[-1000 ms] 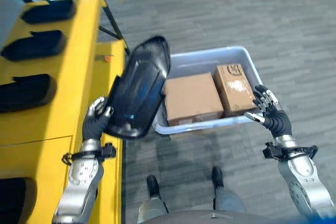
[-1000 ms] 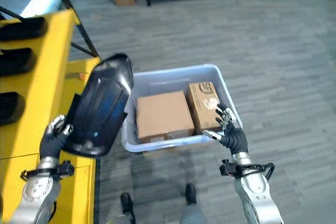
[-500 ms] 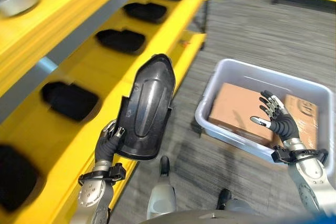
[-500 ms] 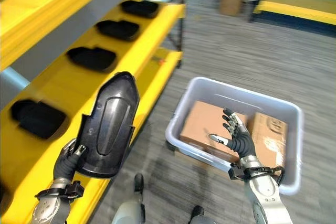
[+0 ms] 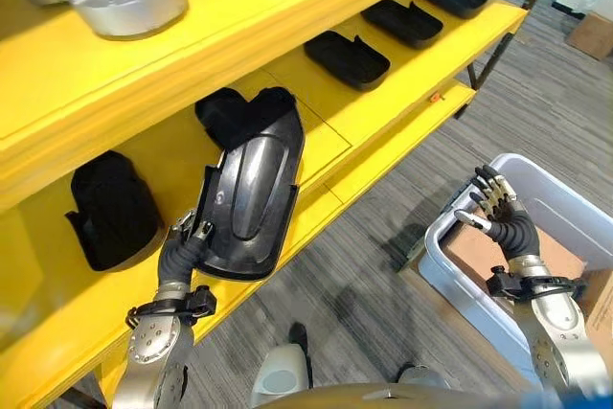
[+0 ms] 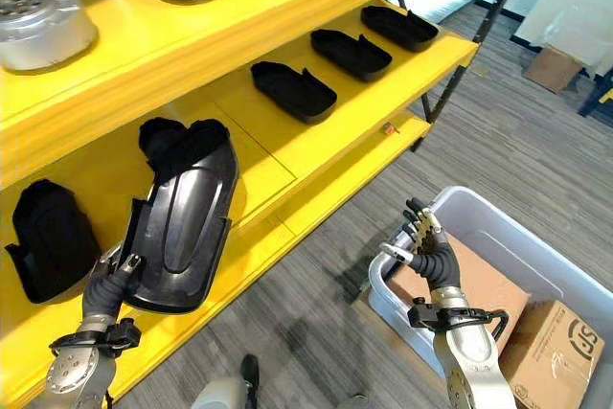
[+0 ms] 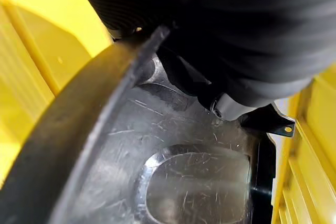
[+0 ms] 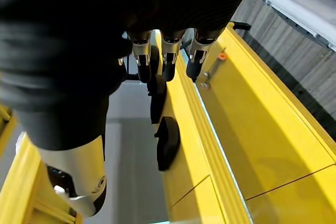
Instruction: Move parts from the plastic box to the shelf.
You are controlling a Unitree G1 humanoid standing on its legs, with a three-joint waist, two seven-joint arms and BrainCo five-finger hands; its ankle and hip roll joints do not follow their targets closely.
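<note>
At shelf front edge, left hand (image 5: pixel 180 250) grips black plastic cover (image 5: pixel 249 200) by its lower end, upright before yellow shelf (image 5: pixel 383 102) for placing; right hand (image 6: pixel 427 248) loose-fingered, empty, over grey plastic box (image 6: pixel 536 237).

The floor (image 5: pixel 383 265) is covered by grey wood-look planks with a streaked grain. A black metal frame of slanted tubes (image 6: pixel 450 74) is seen at the far end of the yellow racking, against the floor. A brown cardboard box (image 5: pixel 592 34) is set on the floor far back, near a pale wall or panel (image 6: pixel 575 7). Even, bright light is cast over the room, and soft shadows are thrown onto the floor.
</note>
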